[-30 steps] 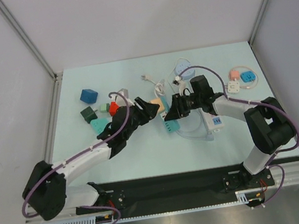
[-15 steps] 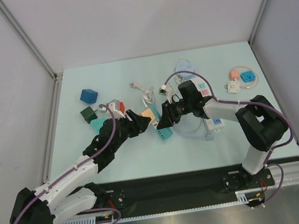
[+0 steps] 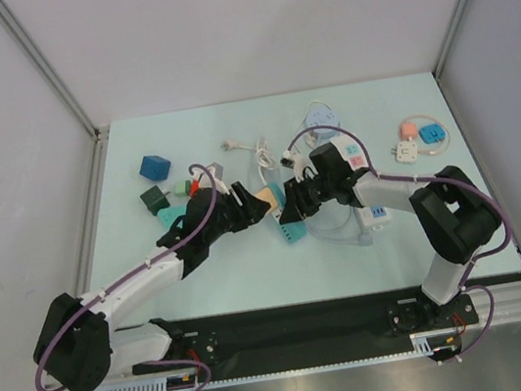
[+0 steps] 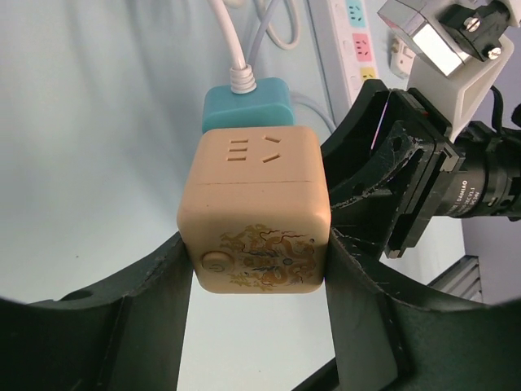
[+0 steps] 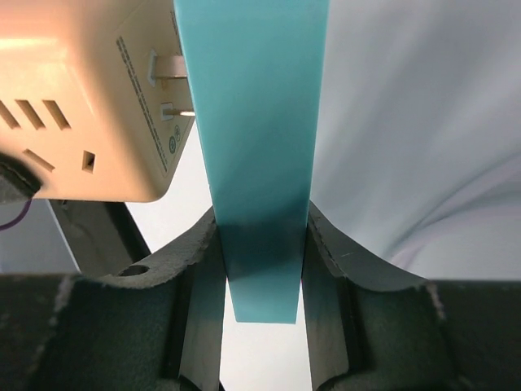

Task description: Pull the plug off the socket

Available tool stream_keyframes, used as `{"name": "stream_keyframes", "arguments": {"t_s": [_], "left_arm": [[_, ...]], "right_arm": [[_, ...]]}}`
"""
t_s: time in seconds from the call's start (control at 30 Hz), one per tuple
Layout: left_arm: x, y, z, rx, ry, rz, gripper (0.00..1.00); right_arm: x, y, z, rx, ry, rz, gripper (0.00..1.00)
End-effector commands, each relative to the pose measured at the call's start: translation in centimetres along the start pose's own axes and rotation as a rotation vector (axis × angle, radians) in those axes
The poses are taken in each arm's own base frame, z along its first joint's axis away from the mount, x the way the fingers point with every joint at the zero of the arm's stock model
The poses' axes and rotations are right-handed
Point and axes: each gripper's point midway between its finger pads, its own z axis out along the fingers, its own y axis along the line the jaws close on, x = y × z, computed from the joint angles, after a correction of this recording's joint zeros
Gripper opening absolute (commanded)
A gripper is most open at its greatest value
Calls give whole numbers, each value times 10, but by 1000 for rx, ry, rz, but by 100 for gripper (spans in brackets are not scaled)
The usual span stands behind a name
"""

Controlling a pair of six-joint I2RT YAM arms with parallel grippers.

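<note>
A beige cube plug with a gold dragon print is held in my left gripper, which is shut on its two sides. The cube sits against a teal socket strip with a white cable. My right gripper is shut on the teal strip. In the right wrist view the cube stands a little off the strip, with its metal prongs bare in the gap. From above, the left gripper and right gripper meet at mid-table.
Blue, dark green and red blocks lie at the left. A white power strip lies right of the right gripper. Small pink, blue and white adapters sit at the far right. A loose white cable lies behind.
Both grippers, with cube and strip, moved left over the first half second, then slightly back right. The left arm's elbow has swung.
</note>
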Motion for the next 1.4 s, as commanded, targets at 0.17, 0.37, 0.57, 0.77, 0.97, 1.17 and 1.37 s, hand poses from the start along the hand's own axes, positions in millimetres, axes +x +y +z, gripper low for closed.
{"name": "stream_keyframes", "arguments": {"t_s": [0.17, 0.37, 0.57, 0.77, 0.97, 1.17, 1.37], "left_arm": [[3, -1, -8, -30, 102, 189, 0], [0, 5, -14, -72, 122, 233, 0], [10, -15, -12, 36, 185, 232, 0], [7, -28, -12, 64, 223, 260, 0], [20, -28, -9, 61, 329, 304, 0], [21, -15, -15, -2, 330, 345, 0], [25, -16, -26, 33, 317, 333, 0]], "right_arm": [[-24, -69, -22, 288, -93, 107, 0], [-25, -72, -27, 269, -97, 122, 0], [-31, -68, -31, 246, -114, 117, 0], [-30, -67, -32, 213, -109, 119, 0], [-31, -72, -37, 199, -119, 139, 0], [-31, -79, -41, 212, -128, 158, 0], [-31, -82, -41, 217, -128, 161, 0]]}}
